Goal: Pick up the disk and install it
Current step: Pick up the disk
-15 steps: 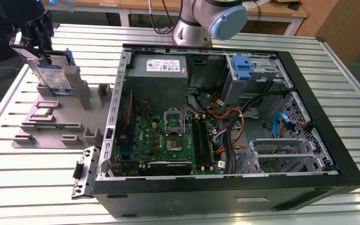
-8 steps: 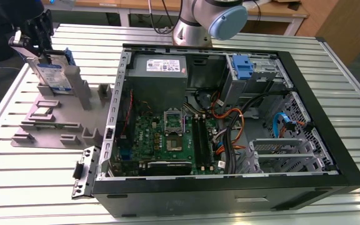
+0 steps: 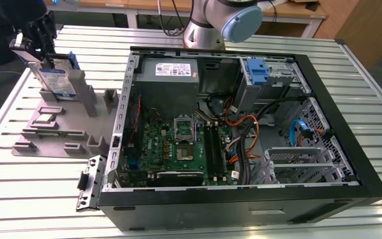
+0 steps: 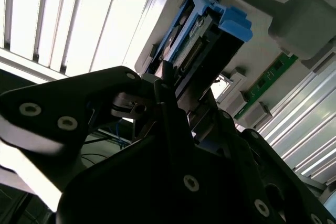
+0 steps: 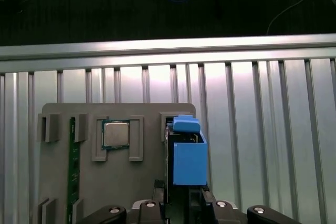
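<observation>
The disk (image 3: 57, 82) is clamped by its top edge in the pincer (image 3: 42, 52), the jaws narrowed onto it. It is kept upright directly beneath, at the grey holder's (image 3: 51, 134) slot, presumably since that slot takes it edgewise.

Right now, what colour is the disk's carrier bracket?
Blue. The carrier bracket on the disk shows best in the first wrist view.

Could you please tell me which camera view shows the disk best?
The exterior view: the disk stands upright in the grey holder, labelled face visible. The first wrist view shows its blue-capped edge end-on; the second wrist view shows one end, partly behind the gripper.
</observation>
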`<action>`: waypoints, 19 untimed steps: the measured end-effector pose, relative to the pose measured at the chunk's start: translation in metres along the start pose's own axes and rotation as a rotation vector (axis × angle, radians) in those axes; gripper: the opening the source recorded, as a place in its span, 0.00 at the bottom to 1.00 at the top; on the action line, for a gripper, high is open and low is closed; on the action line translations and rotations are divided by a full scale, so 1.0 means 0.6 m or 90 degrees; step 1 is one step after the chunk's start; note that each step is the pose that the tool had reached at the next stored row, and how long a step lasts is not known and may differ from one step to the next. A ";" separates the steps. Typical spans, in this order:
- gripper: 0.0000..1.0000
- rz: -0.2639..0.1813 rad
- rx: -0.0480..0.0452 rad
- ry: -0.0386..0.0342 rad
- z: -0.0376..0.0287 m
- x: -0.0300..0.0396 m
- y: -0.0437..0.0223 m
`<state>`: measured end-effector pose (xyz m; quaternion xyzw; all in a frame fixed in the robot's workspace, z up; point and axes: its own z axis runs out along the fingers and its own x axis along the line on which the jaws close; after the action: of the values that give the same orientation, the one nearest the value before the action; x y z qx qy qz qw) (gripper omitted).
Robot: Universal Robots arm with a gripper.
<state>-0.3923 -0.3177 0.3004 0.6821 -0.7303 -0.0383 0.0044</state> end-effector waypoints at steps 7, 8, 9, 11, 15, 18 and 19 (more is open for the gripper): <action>0.35 -0.013 -0.0006 0.0008 0.000 0.000 0.000; 0.35 -0.015 -0.0007 0.0009 0.000 0.000 0.000; 0.35 -0.016 -0.0007 0.0010 0.000 0.000 0.000; 0.35 -0.019 -0.0008 0.0012 0.000 0.000 0.000; 0.35 -0.024 -0.0011 0.0017 0.000 0.000 0.000; 0.35 -0.024 -0.0009 0.0032 -0.006 0.000 0.000; 0.35 -0.024 -0.0010 0.0037 -0.008 0.000 0.000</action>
<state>-0.3923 -0.3177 0.3053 0.6956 -0.7175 -0.0369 0.0064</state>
